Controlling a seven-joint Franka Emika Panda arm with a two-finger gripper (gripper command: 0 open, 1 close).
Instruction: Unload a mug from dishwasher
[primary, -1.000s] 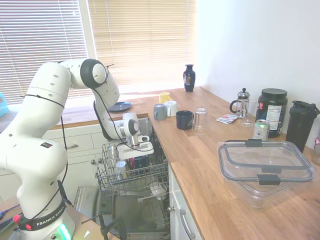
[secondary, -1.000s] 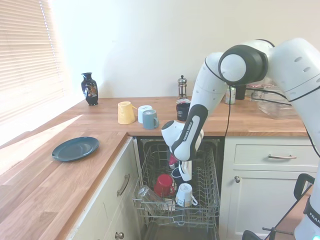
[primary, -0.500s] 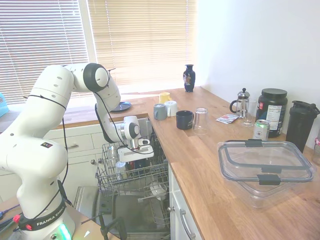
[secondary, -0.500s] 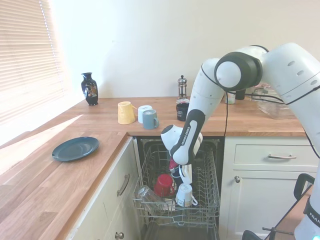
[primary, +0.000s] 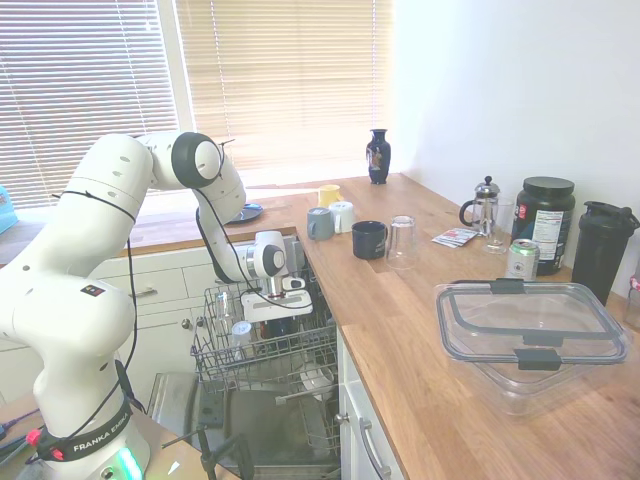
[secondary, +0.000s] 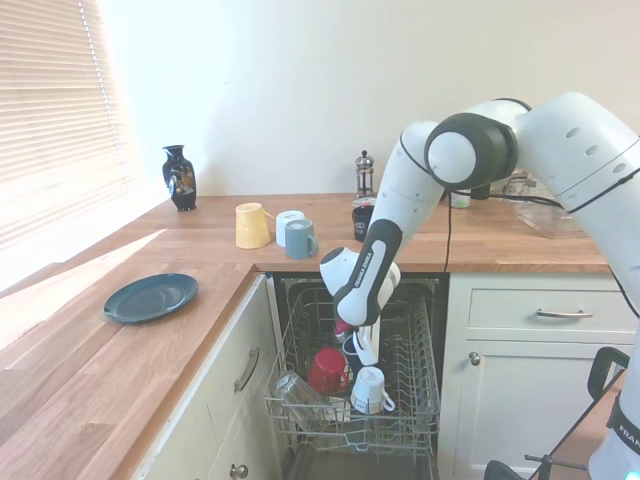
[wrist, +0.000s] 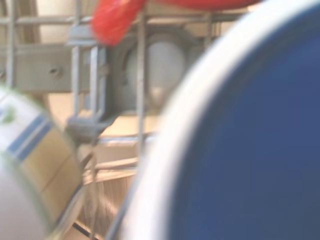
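Note:
The dishwasher stands open under the counter with its grey wire rack (secondary: 424, 398) pulled out. My gripper (secondary: 357, 344) hangs low inside the rack (primary: 262, 358), just above and behind a red cup (secondary: 327, 368). In the wrist view the mug (wrist: 260, 150) fills the right half very close up: a dark navy base with a pale ring around it. From the first exterior view the gripper (primary: 277, 311) sits right over a dark shape in the rack, and the hand hides most of the mug. Whether the gripper is open or shut does not show.
A white mug (secondary: 370, 388) and a clear glass (secondary: 290, 388) lie in the rack's front. On the counter stand a similar dark mug (primary: 368, 239), a glass (primary: 401, 241), pale mugs (secondary: 292, 232) and a clear lidded box (primary: 530, 332). A dark plate (secondary: 150, 296) lies on the side counter.
The arm has barely moved, and the gripper is still low in the rack, close to the red cup. Nothing in the rack has shifted.

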